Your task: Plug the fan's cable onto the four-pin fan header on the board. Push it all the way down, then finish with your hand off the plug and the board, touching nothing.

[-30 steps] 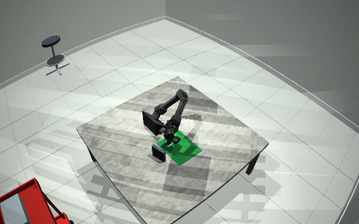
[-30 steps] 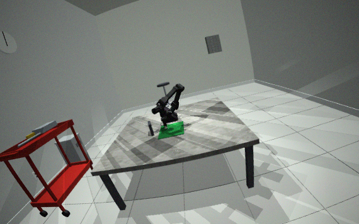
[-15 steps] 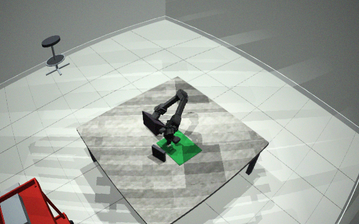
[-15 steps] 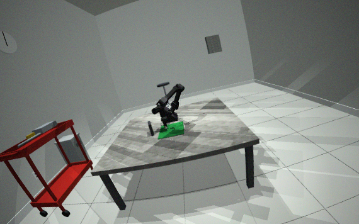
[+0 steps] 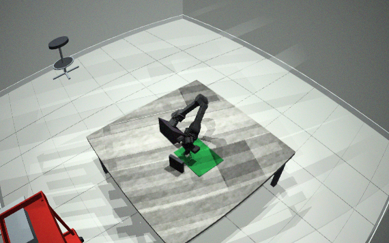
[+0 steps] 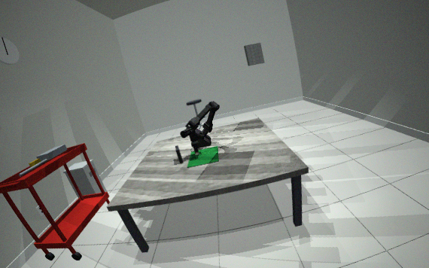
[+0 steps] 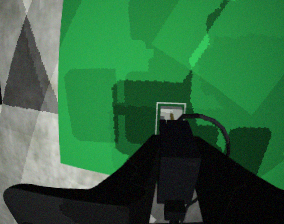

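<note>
The green board [image 5: 207, 160] [image 6: 207, 155] [image 7: 126, 36] lies flat on the table. My gripper [image 5: 191, 154] [image 6: 196, 151] [image 7: 174, 141] hangs low over its left part and is shut on the fan cable's dark plug [image 7: 175, 137]. In the wrist view the white four-pin fan header [image 7: 170, 111] shows just past the plug's tip, close below it. The thin dark cable [image 7: 215, 124] loops away to the right of the plug. Whether the plug touches the header I cannot tell. The black fan [image 5: 176, 163] [image 6: 179, 154] stands upright on the table beside the board's left edge.
The grey table [image 5: 149, 191] [image 6: 187, 184] carries the arm's base behind the board. A red cart [image 5: 30, 222] [image 6: 48, 181] stands on the floor to the left. A stool [image 5: 61, 58] [image 6: 194, 105] stands far behind the table.
</note>
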`<state>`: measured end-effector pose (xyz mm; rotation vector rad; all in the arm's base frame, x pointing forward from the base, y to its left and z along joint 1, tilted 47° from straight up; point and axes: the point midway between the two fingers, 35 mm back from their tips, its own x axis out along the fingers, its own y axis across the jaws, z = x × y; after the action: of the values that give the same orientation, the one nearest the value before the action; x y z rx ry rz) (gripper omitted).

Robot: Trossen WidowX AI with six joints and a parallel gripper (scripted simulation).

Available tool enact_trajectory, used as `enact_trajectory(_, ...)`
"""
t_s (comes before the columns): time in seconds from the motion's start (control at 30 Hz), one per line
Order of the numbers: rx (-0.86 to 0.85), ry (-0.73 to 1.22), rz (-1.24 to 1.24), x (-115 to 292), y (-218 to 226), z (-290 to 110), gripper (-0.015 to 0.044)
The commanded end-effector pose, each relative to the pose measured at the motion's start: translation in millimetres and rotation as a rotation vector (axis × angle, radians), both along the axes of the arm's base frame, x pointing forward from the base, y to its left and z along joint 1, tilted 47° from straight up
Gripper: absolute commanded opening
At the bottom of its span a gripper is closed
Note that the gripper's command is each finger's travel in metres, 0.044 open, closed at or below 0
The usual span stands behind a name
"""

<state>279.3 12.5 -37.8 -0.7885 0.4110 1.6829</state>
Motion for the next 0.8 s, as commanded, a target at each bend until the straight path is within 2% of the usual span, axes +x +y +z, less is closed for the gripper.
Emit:
enact_trajectory(0.0, 0.002, 0.001, -0.005, 0.5, 0.8, -0.6, 0.0000)
enact_trajectory(0.77, 0.002, 0.001, -0.005, -0.4, 7.2, -6.6, 0.0000)
